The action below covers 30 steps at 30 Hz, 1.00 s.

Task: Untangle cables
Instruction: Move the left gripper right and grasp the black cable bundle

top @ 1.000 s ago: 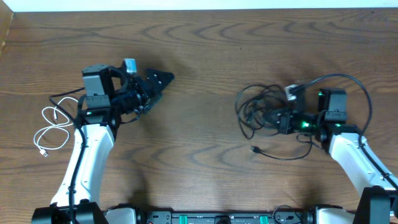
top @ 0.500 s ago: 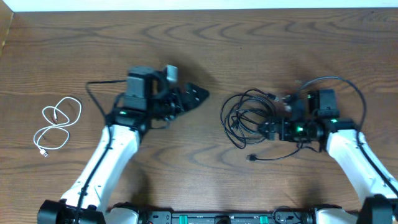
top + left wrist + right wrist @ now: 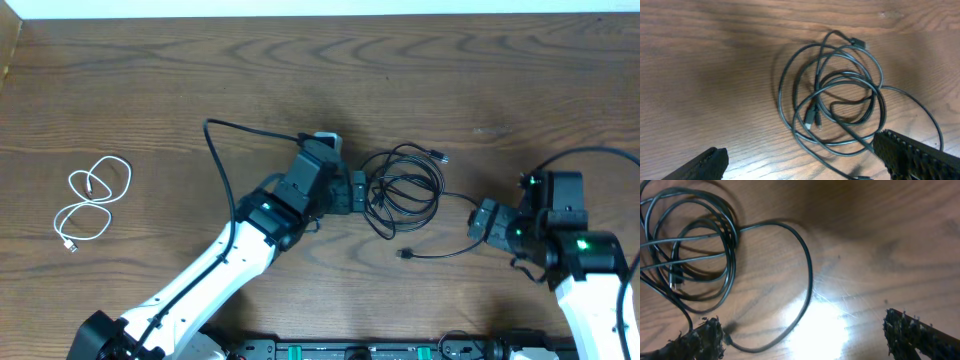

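The black tangle [image 3: 405, 185] lies mid-table, just beside my left pincer [image 3: 358, 190]; the white cable [image 3: 92, 200] lies well apart, far left. Both look light, limp and thin, so I judge an outer loop the best hold. My left pincer and right pincer [image 3: 482, 220] gape wide, empty.

my left gripper [image 3: 364, 191], jaws wide, is at the left edge of the black cable tangle [image 3: 405, 185] at mid-table; the coils block my path rightward. a loose tail [image 3: 811, 275] curves out just beside my right gripper [image 3: 484, 221], also spread open. bare table [image 3: 200, 80] runs free along the far side and between my left arm [image 3: 215, 275] and the white cable [image 3: 90, 205], coiled well apart at far left.
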Available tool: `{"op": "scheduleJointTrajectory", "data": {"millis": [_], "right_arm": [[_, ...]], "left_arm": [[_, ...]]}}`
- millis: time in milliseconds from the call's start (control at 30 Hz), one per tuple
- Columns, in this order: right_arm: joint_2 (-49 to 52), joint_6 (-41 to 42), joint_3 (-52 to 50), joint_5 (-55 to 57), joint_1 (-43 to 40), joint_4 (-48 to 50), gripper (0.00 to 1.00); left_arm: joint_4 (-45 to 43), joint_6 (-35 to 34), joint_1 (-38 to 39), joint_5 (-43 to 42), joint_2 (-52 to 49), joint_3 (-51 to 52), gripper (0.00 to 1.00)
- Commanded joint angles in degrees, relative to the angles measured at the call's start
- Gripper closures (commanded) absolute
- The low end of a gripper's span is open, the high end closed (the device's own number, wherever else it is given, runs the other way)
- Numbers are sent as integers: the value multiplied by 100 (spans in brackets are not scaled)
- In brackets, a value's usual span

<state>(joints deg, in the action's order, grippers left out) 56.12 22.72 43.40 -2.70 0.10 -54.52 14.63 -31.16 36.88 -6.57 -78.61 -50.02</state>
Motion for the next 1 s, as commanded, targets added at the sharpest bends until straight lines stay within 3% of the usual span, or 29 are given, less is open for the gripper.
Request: {"op": "scheduleJointTrajectory", "data": {"millis": [0,200,333,433,567,700,867,967], "right_arm": [[-271,321,103,168,-52,-195,1],[-352,365,101,157,-52,-382,1],[-334,363,76,149,-52,-479,1],[-334,361,55,149,-52,-520,1],[-334,361,17,149,-52,-511,1],[-334,363,-48,146,-48,-509,1],[-334,361,-205,-107,-42,-511,1],[-334,358,-313,-398,-42,-498,1]], "left_arm": [[-160,-702,278,254,-118,-83,7],[-807,-1176,704,251,-667,-83,9],[-881,-1878,844,254,-1021,-83,30],[-901,-2133,846,254,-1167,-83,38],[-949,-2144,846,284,-1193,-85,57],[-1156,-2142,828,356,-1193,-85,65],[-1215,-2111,831,597,-1191,-85,92],[-1209,-1969,831,599,-1182,-85,92]]}}
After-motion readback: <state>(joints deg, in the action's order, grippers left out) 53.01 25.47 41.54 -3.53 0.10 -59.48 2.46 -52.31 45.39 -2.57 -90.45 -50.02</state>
